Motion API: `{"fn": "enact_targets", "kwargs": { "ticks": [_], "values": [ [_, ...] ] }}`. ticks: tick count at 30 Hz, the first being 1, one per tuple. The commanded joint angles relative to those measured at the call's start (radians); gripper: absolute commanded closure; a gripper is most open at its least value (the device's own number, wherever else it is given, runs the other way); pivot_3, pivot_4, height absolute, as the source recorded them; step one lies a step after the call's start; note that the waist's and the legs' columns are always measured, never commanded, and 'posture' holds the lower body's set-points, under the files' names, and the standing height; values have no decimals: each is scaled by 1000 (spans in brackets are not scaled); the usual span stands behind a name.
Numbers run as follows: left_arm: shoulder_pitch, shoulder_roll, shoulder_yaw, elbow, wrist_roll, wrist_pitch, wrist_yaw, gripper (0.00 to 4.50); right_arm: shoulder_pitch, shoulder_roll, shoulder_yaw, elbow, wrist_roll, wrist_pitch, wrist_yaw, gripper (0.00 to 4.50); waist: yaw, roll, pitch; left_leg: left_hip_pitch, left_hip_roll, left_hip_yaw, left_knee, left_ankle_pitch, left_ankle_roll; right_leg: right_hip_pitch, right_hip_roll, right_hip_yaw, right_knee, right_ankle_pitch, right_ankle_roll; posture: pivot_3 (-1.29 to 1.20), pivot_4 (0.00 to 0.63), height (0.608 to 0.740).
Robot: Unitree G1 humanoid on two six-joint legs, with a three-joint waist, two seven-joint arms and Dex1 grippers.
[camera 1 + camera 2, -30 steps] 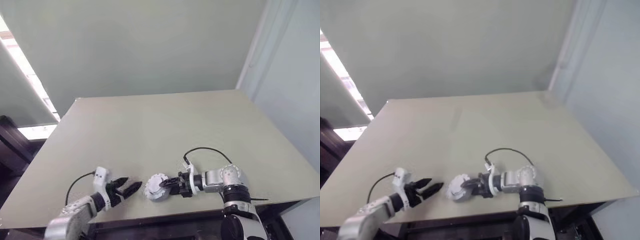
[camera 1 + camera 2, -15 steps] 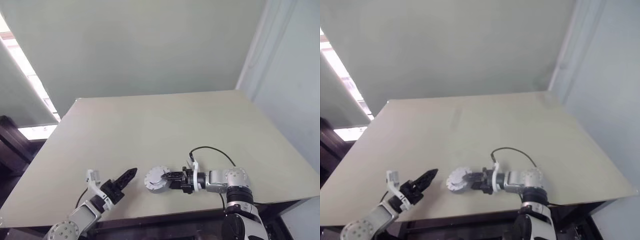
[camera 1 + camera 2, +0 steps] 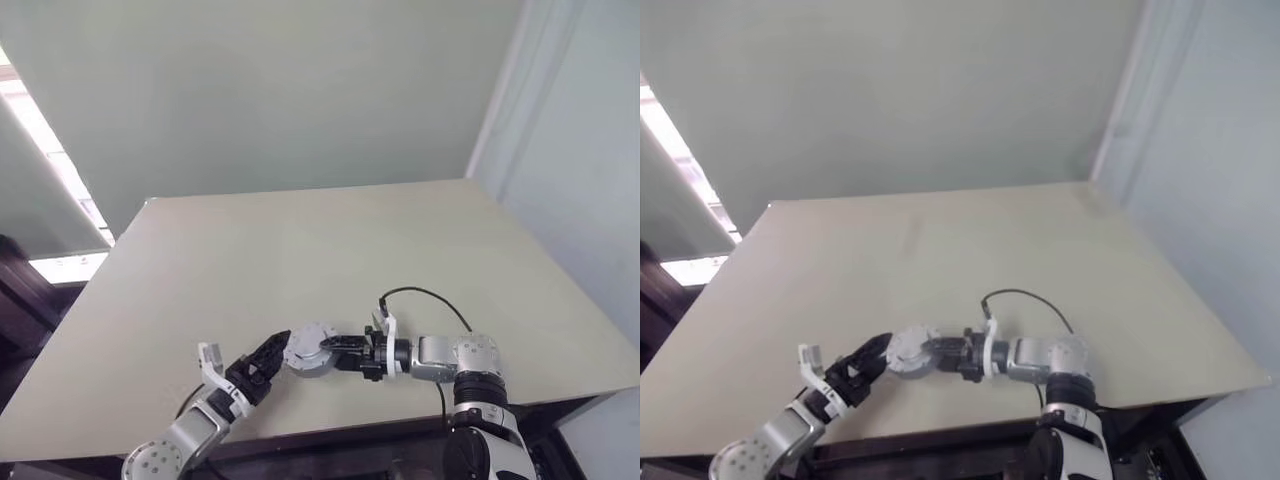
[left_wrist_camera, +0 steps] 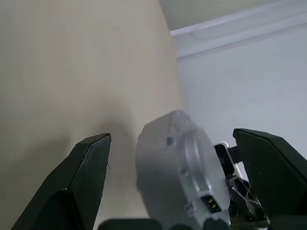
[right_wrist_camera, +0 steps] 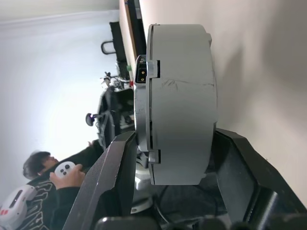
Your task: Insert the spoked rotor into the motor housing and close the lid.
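Right gripper (image 3: pixel 335 352) clamps the closed motor housing (image 3: pixel 308 351) flat above the table (image 3: pixel 300 250), axis roughly upright. Left gripper (image 3: pixel 268 357), jaws wide, sits just left of it, probably straddling the housing.

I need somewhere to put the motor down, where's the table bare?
The table is bare beyond the two pincers, out to the far edge and both sides. It is crowded at the near edge, where the right pincer holds the motor and the open left pincer flanks it.

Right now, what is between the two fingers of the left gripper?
In the left wrist view, the grey motor housing, held by the right gripper, sits between the open left gripper's fingers, touching neither.
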Motion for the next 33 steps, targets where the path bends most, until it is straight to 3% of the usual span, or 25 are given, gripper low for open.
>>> {"fn": "enact_targets", "kwargs": {
  "ticks": [1,14,24,27,32,33],
  "values": [
    [11,3,7,4,-29,4,6,39,-117,221,-10,-37,96,-7,-3,2345,-6,0,0,0,0,0,0,0,0,0,0,0,0,0,0,0,0,740],
    [-46,-72,-22,64,-52,-13,-8,39,-93,212,41,-39,168,-16,-50,2345,-10,0,0,-3,0,0,0,0,0,-1,0,0,-1,0,0,0,0,740],
    [-51,-31,-39,149,-39,17,-95,39,-83,196,54,-43,205,-25,-80,2345,-10,0,0,-3,0,-1,0,0,0,-1,0,0,-1,0,0,0,0,740],
    [-54,-18,-51,177,-23,22,-134,615,-82,194,56,-44,212,-28,-88,2345,-10,0,0,-3,0,-1,0,0,0,-2,0,0,-1,0,0,0,0,740],
    [-65,-2,-61,208,-18,36,-173,2248,-78,196,60,-44,223,-33,-99,2345,-10,0,1,-4,0,-1,0,0,0,-2,0,0,-1,0,0,0,0,740],
    [-68,-1,-61,215,-15,34,-177,2309,-78,196,61,-45,225,-33,-100,2345,-10,0,1,-4,0,-1,0,0,0,-2,0,0,-1,0,0,0,0,740]
  ]
}}
